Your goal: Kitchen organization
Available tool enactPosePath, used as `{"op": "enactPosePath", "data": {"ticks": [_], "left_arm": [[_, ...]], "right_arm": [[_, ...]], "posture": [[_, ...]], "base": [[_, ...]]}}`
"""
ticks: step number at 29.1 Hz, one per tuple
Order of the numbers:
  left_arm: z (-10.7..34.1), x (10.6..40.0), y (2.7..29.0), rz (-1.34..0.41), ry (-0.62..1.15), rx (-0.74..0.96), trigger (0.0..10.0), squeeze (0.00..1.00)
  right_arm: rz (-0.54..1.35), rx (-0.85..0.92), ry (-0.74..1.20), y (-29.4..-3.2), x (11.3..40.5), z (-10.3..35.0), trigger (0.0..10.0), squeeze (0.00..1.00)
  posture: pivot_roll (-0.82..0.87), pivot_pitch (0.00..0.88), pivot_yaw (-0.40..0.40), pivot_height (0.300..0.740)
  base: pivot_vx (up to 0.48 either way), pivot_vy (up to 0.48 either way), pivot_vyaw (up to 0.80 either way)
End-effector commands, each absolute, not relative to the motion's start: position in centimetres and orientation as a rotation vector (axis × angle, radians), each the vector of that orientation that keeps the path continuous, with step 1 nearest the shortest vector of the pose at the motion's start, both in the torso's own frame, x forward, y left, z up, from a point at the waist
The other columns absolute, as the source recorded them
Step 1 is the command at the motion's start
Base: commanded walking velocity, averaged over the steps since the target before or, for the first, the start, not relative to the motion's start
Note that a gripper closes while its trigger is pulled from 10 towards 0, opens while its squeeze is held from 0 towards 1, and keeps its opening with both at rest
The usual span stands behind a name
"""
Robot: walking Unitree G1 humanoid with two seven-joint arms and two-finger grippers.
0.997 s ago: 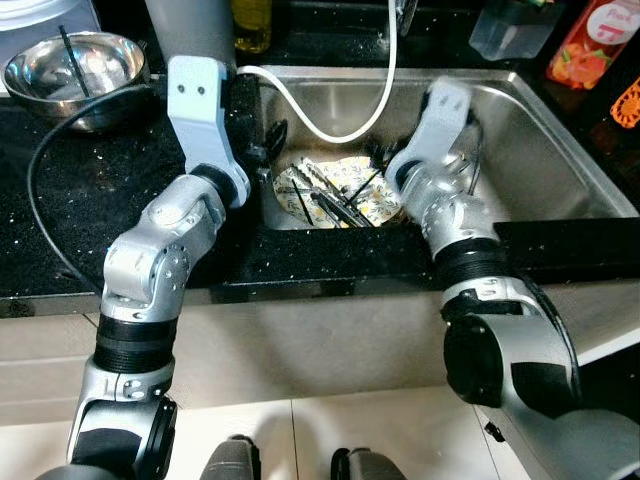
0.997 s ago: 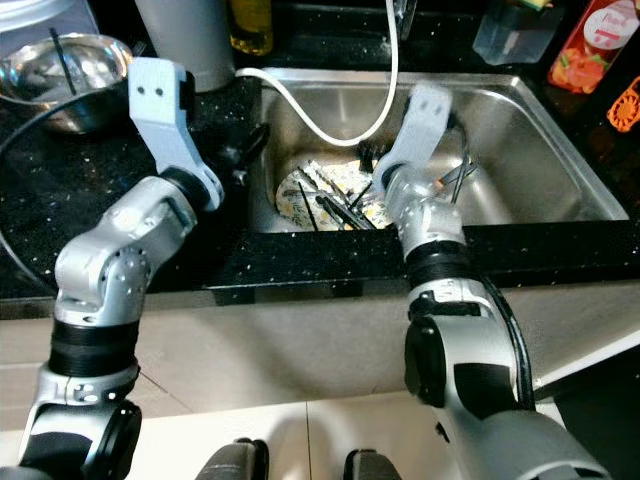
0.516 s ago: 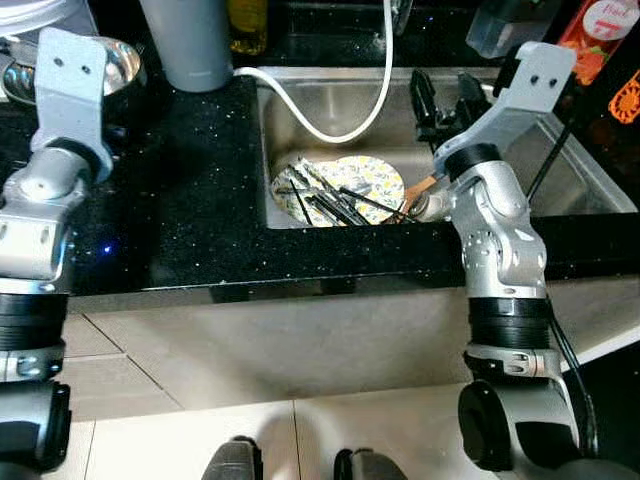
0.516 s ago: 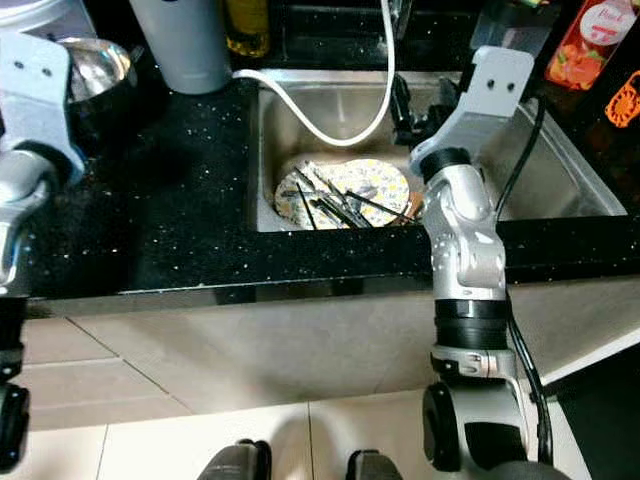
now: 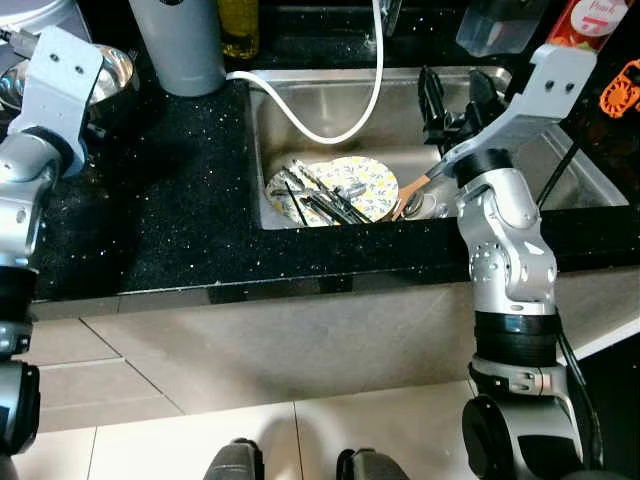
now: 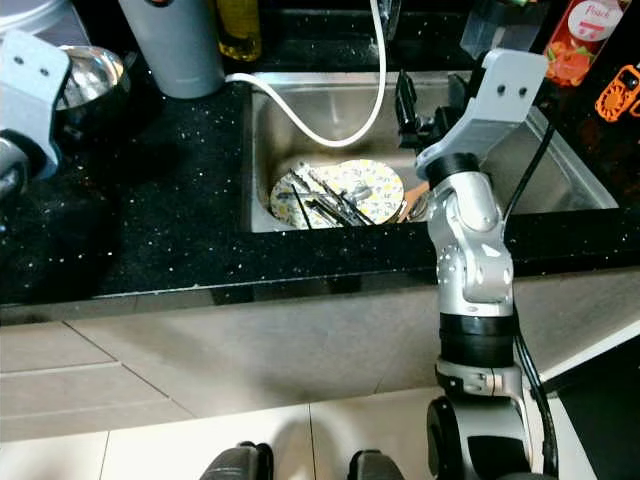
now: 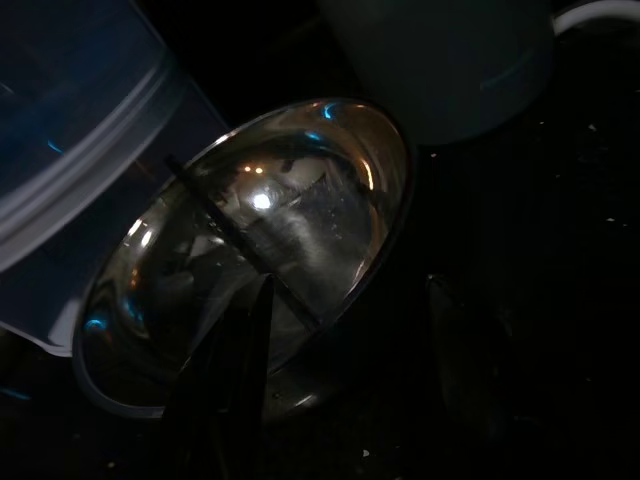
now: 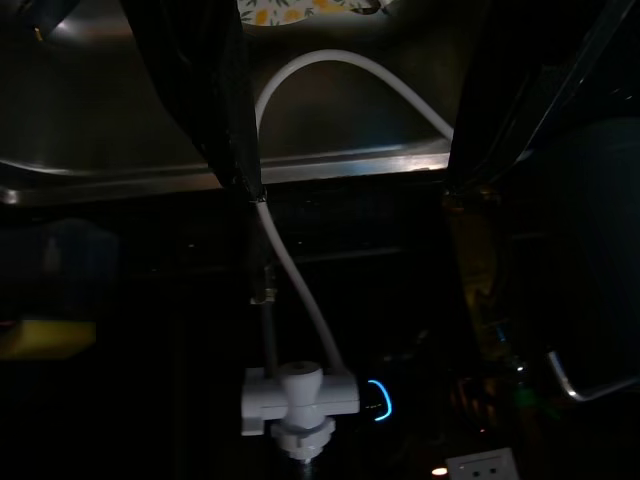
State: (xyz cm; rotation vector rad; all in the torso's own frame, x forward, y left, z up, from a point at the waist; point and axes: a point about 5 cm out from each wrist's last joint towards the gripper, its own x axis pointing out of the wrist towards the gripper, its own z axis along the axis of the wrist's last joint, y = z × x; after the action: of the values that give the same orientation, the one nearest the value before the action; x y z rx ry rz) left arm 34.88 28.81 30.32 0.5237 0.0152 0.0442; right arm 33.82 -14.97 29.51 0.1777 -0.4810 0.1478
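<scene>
Countertop [image 5: 150,200] of black speckled stone spreads to the left of the right gripper [image 5: 452,100], with the steel sink [image 5: 330,110] set into it directly beneath those fingers. The right gripper hangs above the basin, fingers spread apart, holding nothing. Below and to its left lies a patterned plate [image 5: 350,185] strewn with dark utensils [image 5: 320,200]; a wooden spoon [image 5: 412,190] rests just beside it. The left gripper [image 7: 340,380], open and empty, hovers by a steel bowl [image 7: 250,260].
</scene>
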Motion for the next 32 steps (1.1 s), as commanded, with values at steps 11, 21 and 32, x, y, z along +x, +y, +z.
{"op": "enactPosePath", "data": {"ticks": [11, 21, 32], "left_arm": [[29.6, 35.1, 32.5, 0.028, 0.089, 0.425, 10.0, 0.00], [29.0, 35.0, 34.5, 0.057, 0.138, 0.394, 4.6, 0.00], [28.2, 34.9, 34.9, 0.062, 0.161, 0.396, 0.0, 0.00]], "right_arm": [[0.154, 0.179, -0.495, -15.0, 33.1, 29.9, 10.0, 0.00], [0.161, 0.178, -0.490, -14.9, 33.1, 29.9, 10.0, 0.00], [0.167, 0.180, -0.487, -14.7, 33.2, 29.9, 10.0, 0.00]], "posture": [[0.10, 0.080, 0.000, 0.740], [0.11, 0.085, -0.006, 0.740], [0.11, 0.086, -0.010, 0.740]], "base": [[0.000, 0.000, 0.00], [0.000, 0.000, 0.00], [0.000, 0.000, 0.00]]}}
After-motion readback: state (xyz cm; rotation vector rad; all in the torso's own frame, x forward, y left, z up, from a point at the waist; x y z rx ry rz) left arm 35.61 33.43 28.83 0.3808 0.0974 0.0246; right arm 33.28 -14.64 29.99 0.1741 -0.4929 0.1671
